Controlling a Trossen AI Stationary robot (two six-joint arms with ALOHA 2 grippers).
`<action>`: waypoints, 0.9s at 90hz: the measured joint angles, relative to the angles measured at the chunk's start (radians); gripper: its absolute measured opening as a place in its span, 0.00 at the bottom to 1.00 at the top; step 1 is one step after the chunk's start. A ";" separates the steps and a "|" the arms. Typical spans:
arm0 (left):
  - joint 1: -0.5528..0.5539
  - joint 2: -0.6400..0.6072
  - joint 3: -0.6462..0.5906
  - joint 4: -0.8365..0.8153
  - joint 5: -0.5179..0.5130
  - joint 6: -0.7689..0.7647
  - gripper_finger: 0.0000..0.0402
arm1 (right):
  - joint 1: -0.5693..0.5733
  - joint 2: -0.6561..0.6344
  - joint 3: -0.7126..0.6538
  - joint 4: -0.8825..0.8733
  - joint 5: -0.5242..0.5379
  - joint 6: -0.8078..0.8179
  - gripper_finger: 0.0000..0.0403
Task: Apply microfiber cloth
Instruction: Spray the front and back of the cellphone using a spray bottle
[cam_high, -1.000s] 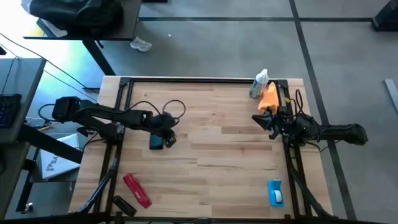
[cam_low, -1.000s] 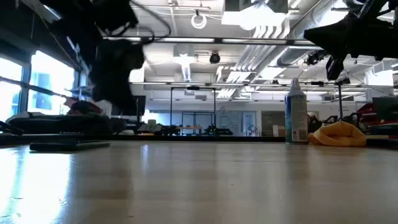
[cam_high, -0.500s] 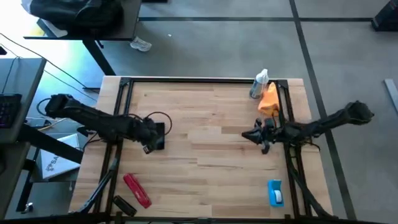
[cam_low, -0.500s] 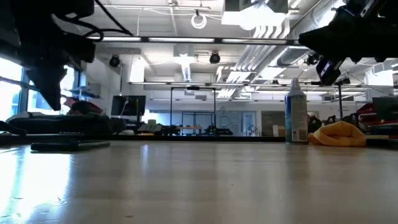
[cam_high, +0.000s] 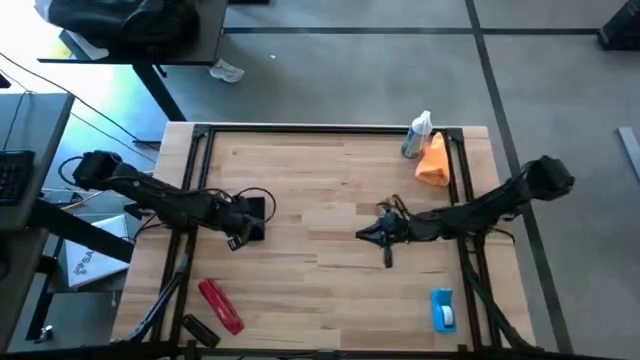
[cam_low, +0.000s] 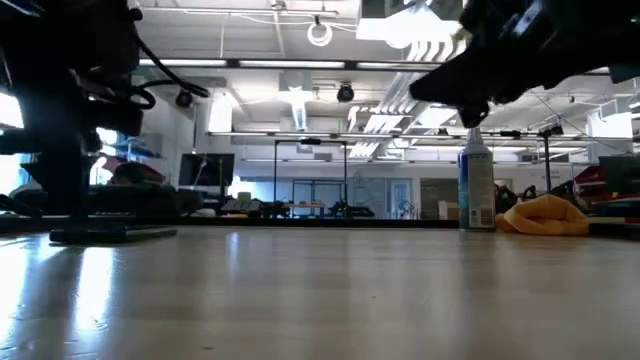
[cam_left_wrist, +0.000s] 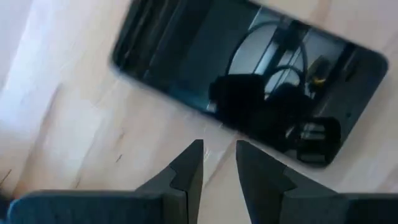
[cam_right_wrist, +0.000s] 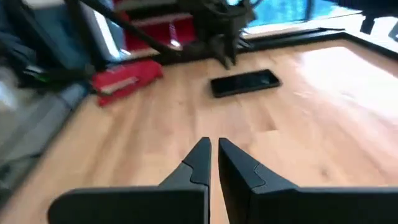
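The orange microfiber cloth (cam_high: 433, 160) (cam_low: 545, 215) lies bunched on the table at the far right, beside a spray bottle (cam_high: 415, 135). No gripper touches it. My right gripper (cam_high: 364, 237) (cam_right_wrist: 214, 152) hangs above the table's middle, well away from the cloth. It is shut and empty and points toward the table's left. My left gripper (cam_high: 238, 236) (cam_left_wrist: 219, 155) stands low over the table's left part. Its fingers are a narrow gap apart, just short of the long edge of a black phone (cam_left_wrist: 249, 81) (cam_right_wrist: 245, 83) lying flat.
A red oblong object (cam_high: 220, 305) (cam_right_wrist: 127, 78) and a black item (cam_high: 198, 330) lie near the front left corner. A blue-and-white item (cam_high: 442, 310) lies at the front right. A black frame (cam_high: 300, 129) borders the tabletop. Bare wood stretches between the two grippers.
My right gripper has left the spot beside the cloth and swung toward the table's middle, left and nearer. My left gripper has shifted toward the table's left edge and come down beside the phone. The cloth and the bottle have stayed in place.
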 joint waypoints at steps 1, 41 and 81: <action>0.000 0.004 -0.003 0.007 0.002 0.004 0.19 | -0.002 0.008 0.007 -0.005 0.003 -0.003 0.00; -0.024 0.054 0.026 0.119 0.096 0.105 0.20 | -0.087 0.301 0.310 -0.179 -0.017 -0.143 0.00; -0.089 0.047 -0.094 0.208 -0.011 -0.184 0.20 | -0.175 0.492 0.569 -0.528 -0.010 -0.139 0.00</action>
